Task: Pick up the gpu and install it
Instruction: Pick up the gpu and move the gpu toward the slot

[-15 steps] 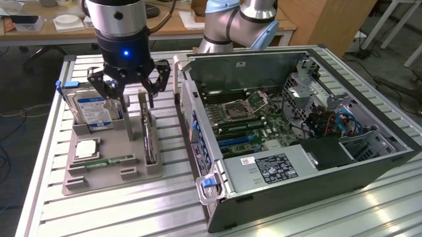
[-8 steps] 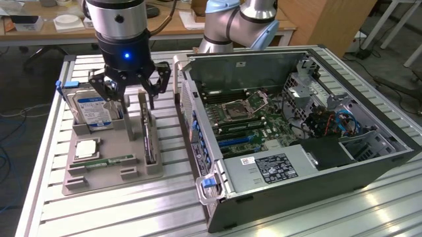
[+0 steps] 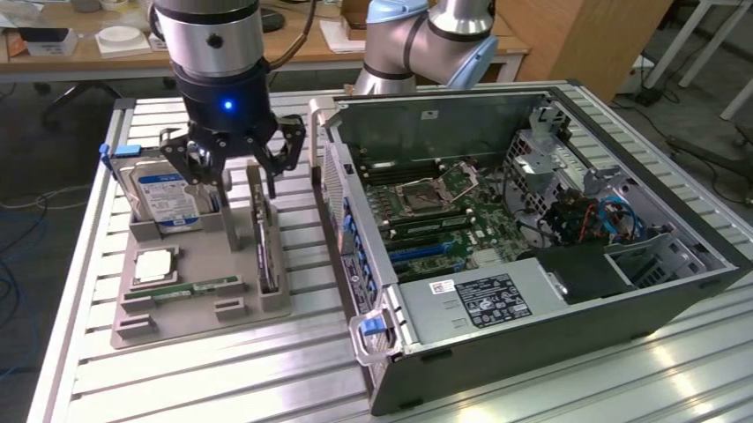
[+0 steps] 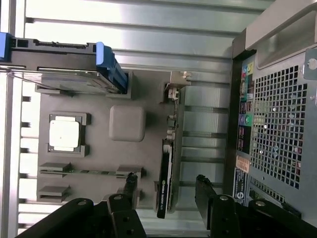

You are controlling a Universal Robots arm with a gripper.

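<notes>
**rigwatcher:** ok, where's the gpu at in this one?

**slotjockey:** The gpu (image 3: 266, 256) is standing on its long edge in a slot of the grey parts tray (image 3: 224, 256), along the tray's 3 o'clock side in the exterior view. It's not in the machine yet.

**rigwatcher:** and the gripper? got hold of anything?

**slotjockey:** Nope. The gripper (image 3: 243, 189) hangs over the 12 o'clock end of the card with its jaws spread wide and nothing in them. In the wrist view the gripper (image 4: 166, 181) has its two black fingers (image 4: 130, 191) either side of the gpu (image 4: 165, 163), with a gap on both sides and no contact. I can't tell how far down past the card's top edge they reach.

**rigwatcher:** what else is on that tray?

**slotjockey:** Going by the exterior view: a hard drive (image 3: 165, 198) with a blue-white label and a blue bracket stands upright at the tray's 11 o'clock. A CPU (image 3: 155, 264) lies flat in its pocket around 8 o'clock. A green memory stick (image 3: 194, 288) sits just at 5 o'clock of the CPU. All three are well clear of the fingers.

**rigwatcher:** and the PC?

**slotjockey:** The PC case (image 3: 565, 291) is at 3 o'clock from the tray, just beside it. It lies on its side with the panel off, so the motherboard (image 3: 442, 211) faces up. Both sit on a slatted aluminium table (image 3: 235, 370).
</notes>
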